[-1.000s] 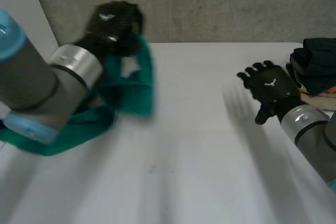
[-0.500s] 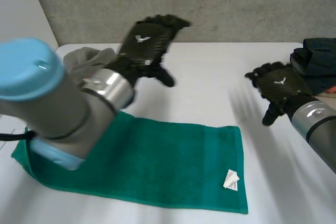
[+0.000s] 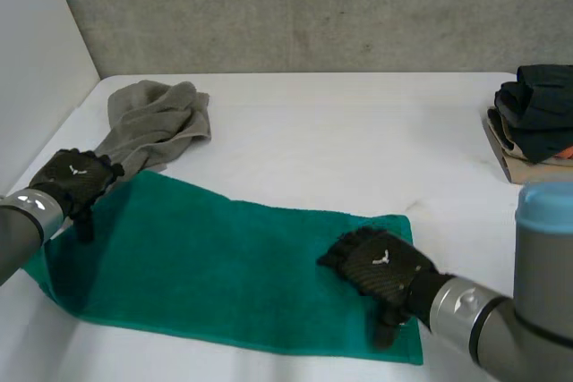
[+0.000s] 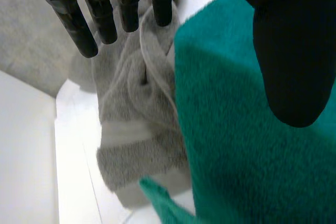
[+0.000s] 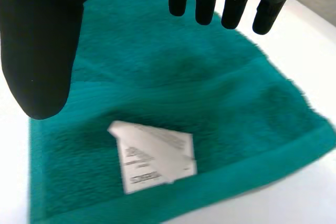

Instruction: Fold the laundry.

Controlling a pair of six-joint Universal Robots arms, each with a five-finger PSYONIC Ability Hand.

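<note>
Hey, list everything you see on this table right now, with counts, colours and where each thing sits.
green towel: one, teal green, spread flat across the near middle of the table.
care label: one, white, on the green towel's right end, under the right hand's palm.
grey towel: one, grey, crumpled at the far left, against the green towel's left end.
stack of folded clothes: one, mostly dark, at the table's right edge.
table: one, white.
left hand: black, open, at the green towel's left end.
right hand: black, open, over its right end.

Showing plain teal green across the towel (image 3: 224,266), white with dark print on its label (image 5: 155,156), pale grey on the crumpled cloth (image 3: 152,118), black on the left hand (image 3: 76,181) and right hand (image 3: 380,266), white on the table (image 3: 358,131).
</note>
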